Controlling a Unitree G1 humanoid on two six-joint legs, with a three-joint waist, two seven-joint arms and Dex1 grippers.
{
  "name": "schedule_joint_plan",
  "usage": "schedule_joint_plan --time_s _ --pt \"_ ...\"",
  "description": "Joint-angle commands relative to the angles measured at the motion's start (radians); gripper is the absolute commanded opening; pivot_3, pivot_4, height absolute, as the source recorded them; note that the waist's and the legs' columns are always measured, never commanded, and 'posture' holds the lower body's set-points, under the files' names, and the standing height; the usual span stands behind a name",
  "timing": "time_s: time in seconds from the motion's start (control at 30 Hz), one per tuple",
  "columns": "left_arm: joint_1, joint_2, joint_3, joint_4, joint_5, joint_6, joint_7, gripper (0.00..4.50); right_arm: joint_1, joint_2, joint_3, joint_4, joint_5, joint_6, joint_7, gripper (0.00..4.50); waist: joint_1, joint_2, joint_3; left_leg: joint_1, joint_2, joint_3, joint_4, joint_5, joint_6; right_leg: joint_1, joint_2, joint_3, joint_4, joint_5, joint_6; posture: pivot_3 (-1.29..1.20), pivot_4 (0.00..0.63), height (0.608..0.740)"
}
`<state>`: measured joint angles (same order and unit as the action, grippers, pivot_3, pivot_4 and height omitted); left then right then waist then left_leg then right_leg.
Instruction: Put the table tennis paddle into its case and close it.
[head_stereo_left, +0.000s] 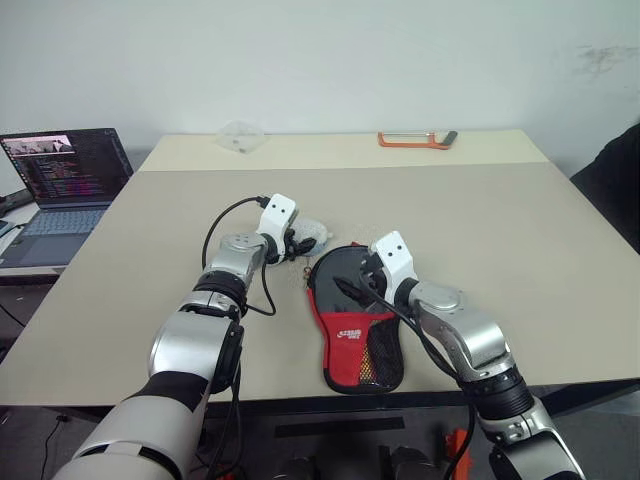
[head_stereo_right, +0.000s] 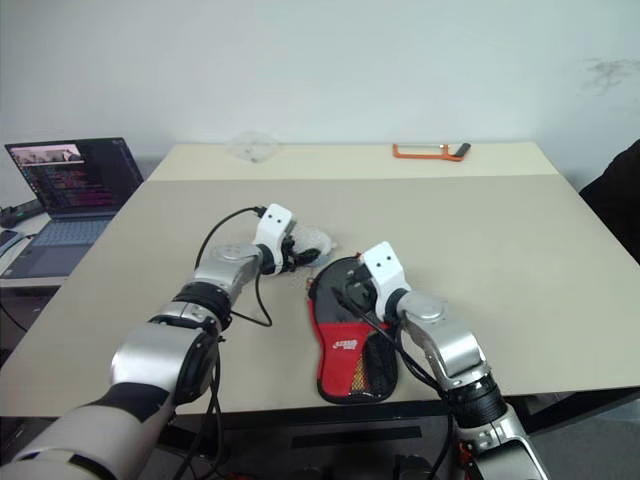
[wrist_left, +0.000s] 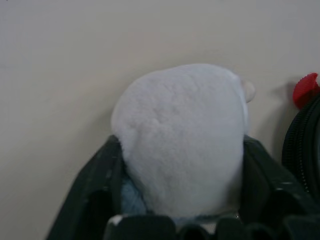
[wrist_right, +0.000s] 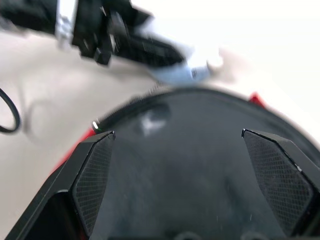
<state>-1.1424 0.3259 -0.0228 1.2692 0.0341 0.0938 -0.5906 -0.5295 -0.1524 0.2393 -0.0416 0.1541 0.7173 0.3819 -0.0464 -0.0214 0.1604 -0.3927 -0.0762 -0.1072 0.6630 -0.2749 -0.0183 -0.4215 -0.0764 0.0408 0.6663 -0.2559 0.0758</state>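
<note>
Nearest the front edge of the table (head_stereo_left: 520, 230) lies one case (head_stereo_left: 355, 335), a paddle-shaped pouch in black and red. Its long axis runs from the front edge away toward the far side: the narrow red and mesh end points at the robot, the round black end points away. A white logo sits on the red panel, too small to read. Whether the paddle is inside cannot be told from where I stand.

Going from the left: one open laptop (head_stereo_left: 65, 185) stands on a side desk, its screen lit with lines of text too small to read. Two robot arms reach over the table. The left gripper (head_stereo_left: 298, 240) is just beyond and to the left of the case's round end, and its black fingers (wrist_left: 95, 185) sit on either side of one soft white lump (wrist_left: 182, 140), fluffy like a plush toy, with a bit of pale blue beneath it; the fingers look to be pinching it, touching its sides. In the left wrist view a small red tab and a black zipped edge of the case show just beside the lump.

The right gripper (head_stereo_left: 352, 282) hovers over the case's round black end, its two fingers (wrist_right: 92, 175) spread wide apart with only the dark fabric between them.

Far back on the table lie one clear plastic lid-like thing (head_stereo_left: 240, 136) and, to the right, one orange-framed tool (head_stereo_left: 415, 139) with a dark handle.
</note>
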Motion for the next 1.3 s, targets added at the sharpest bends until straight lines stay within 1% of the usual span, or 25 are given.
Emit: schedule_joint_plan --time_s 0.03,0.17,0.2,0.23,0.33,0.43,0.53,0.63,0.77,0.87,1.07,1.3 --pt "0.012 0.016 0.005 0.013 0.020 -0.002 0.030 1.63 -0.005 0.002 0.033 0.047 -0.028 -0.016 0.010 4.50 -0.003 0.000 0.000 0.000 0.000 0.000 0.000 0.000 0.000 0.000 0.000 0.000 0.000 0.000 0.000 0.00 0.150 0.740" --pt "0.005 0.015 -0.006 0.015 0.040 -0.013 0.047 0.69 0.017 0.001 0.037 0.025 0.002 0.038 0.053 4.50 -0.007 0.000 -0.001 0.001 0.000 0.000 0.000 0.000 0.000 0.001 0.000 0.000 0.001 0.000 0.000 0.00 0.150 0.740" --pt "0.003 0.014 -0.009 0.016 0.046 -0.019 0.050 0.55 0.022 -0.002 0.038 0.019 0.001 0.051 0.055 4.50 -0.008 -0.001 -0.001 0.001 0.000 0.000 0.000 0.000 0.000 0.001 0.000 0.000 0.001 0.000 0.000 0.00 0.150 0.740" --pt "0.000 0.012 -0.009 0.017 0.048 -0.025 0.056 0.50 0.025 -0.004 0.039 0.018 -0.001 0.061 0.055 4.50 -0.008 -0.001 -0.001 0.001 0.000 0.000 0.000 0.000 0.000 0.001 0.000 0.000 0.001 0.000 0.000 0.00 0.150 0.740" --pt "-0.019 -0.008 -0.005 0.024 0.049 -0.042 0.064 0.49 0.032 -0.023 0.056 0.050 -0.048 0.089 0.030 4.50 -0.008 -0.001 -0.001 0.002 0.000 0.000 0.001 -0.001 0.001 0.001 0.000 0.000 0.003 0.000 0.000 0.00 0.150 0.740" --pt "-0.049 -0.037 -0.024 0.036 0.079 -0.077 0.118 0.49 0.041 -0.039 0.074 0.068 -0.083 0.086 0.014 4.50 -0.001 -0.003 -0.002 0.004 0.000 0.000 0.001 -0.001 0.002 0.002 0.000 0.000 0.006 0.000 0.000 0.00 0.150 0.740" --pt "-0.097 -0.087 -0.058 0.053 0.130 -0.107 0.154 0.48 0.063 -0.038 0.089 0.066 -0.091 0.087 0.012 4.50 0.008 -0.003 -0.002 0.008 0.000 0.000 0.001 -0.001 0.001 0.005 0.000 0.000 0.008 0.000 0.000 0.00 0.150 0.740" --pt "-0.143 -0.143 -0.071 0.067 0.157 -0.138 0.188 0.48 0.082 -0.029 0.104 0.062 -0.094 0.090 0.012 4.50 0.014 -0.003 -0.002 0.014 0.000 -0.001 0.001 -0.001 0.001 0.011 0.000 -0.001 0.007 0.000 0.000 0.00 0.150 0.740" --pt "-0.191 -0.213 -0.090 0.078 0.197 -0.184 0.229 0.48 0.105 -0.017 0.124 0.058 -0.103 0.094 0.015 4.50 0.015 -0.004 -0.003 0.014 -0.001 -0.001 0.001 -0.001 0.001 0.012 0.000 -0.001 0.006 0.000 0.000 0.00 0.150 0.740" --pt "-0.215 -0.264 -0.132 0.083 0.249 -0.226 0.245 0.47 0.121 -0.012 0.138 0.051 -0.109 0.097 0.015 4.50 0.012 -0.003 -0.003 0.015 0.000 -0.001 0.001 -0.001 0.001 0.012 0.000 -0.001 0.006 0.000 0.001 0.00 0.150 0.740" --pt "-0.253 -0.340 -0.174 0.089 0.315 -0.287 0.276 0.47 0.153 -0.009 0.161 0.023 -0.116 0.115 0.019 4.50 0.014 -0.003 -0.003 0.015 0.000 -0.001 0.000 -0.001 0.001 0.013 0.000 -0.001 0.006 0.000 0.001 0.00 0.150 0.740" --pt "-0.285 -0.394 -0.234 0.093 0.392 -0.363 0.303 0.47 0.172 -0.003 0.173 0.008 -0.126 0.124 0.022 4.50 0.019 -0.003 -0.003 0.016 0.000 -0.003 0.000 -0.001 0.001 0.017 0.000 -0.004 0.001 0.000 0.001 0.00 0.150 0.740"
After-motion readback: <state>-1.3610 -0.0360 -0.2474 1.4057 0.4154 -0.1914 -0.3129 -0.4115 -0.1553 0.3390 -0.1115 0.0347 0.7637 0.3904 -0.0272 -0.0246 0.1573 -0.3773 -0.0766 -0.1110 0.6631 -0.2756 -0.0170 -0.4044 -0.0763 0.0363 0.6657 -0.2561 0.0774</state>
